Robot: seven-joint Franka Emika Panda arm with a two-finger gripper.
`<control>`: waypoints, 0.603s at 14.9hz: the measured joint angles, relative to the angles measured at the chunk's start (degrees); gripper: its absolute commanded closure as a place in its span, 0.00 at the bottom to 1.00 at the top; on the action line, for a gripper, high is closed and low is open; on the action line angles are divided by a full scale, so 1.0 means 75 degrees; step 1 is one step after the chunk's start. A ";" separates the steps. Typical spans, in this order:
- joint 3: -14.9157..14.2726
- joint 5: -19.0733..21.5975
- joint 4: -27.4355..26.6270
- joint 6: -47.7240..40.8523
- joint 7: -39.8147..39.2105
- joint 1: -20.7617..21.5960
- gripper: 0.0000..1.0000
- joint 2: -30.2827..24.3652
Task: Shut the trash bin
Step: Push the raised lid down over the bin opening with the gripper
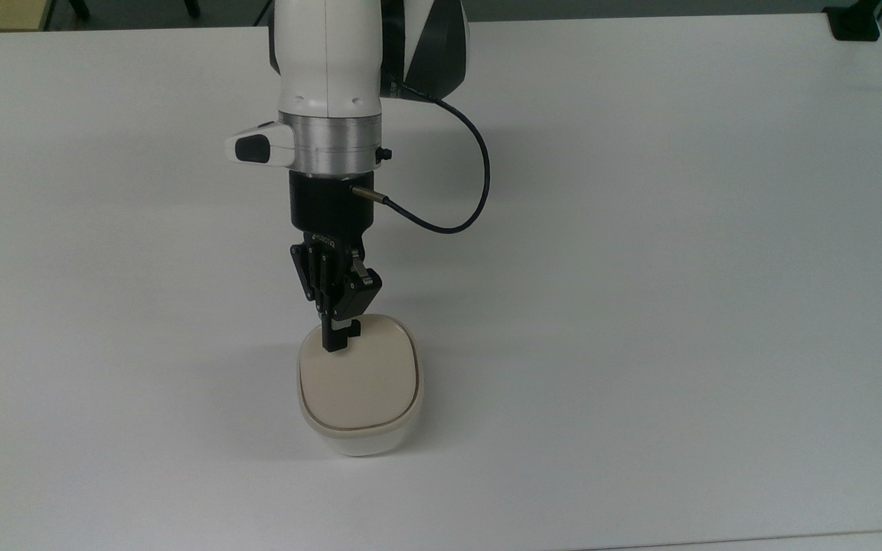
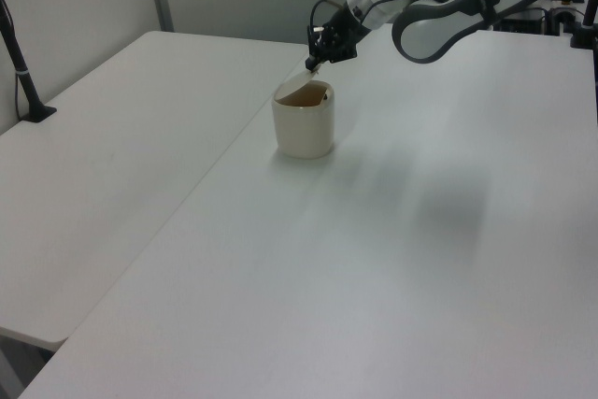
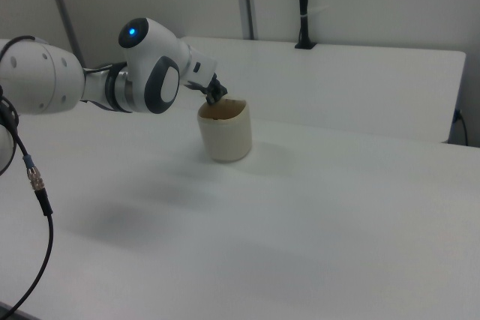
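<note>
fingers (image 1: 336, 346) pinched narrow, gripping the far edge of the lid (image 1: 359, 383), which tilts over the trash bin (image 2: 303, 126) just below.

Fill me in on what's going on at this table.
A Franka arm is closing the trash bin that stands on the white table. Its gripper sits at the edge of the beige lid. In the top view the lid looks nearly flat on the rim; the left view shows that edge tilted up, so it isn't fully shut.
</note>
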 measured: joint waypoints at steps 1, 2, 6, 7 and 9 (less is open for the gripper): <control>0.0004 0.0000 -0.0080 -0.0013 -0.0062 -0.0001 1.00 -0.0011; 0.0023 -0.0003 -0.0165 -0.0034 -0.0138 -0.0004 1.00 -0.0013; 0.0191 -0.0004 -0.0451 -0.0112 -0.0513 -0.0017 1.00 -0.0016; 0.0207 -0.0004 -0.0500 -0.0112 -0.0560 -0.0017 1.00 -0.0017; 0.0210 -0.0005 -0.0525 -0.0112 -0.0668 -0.0027 1.00 -0.0025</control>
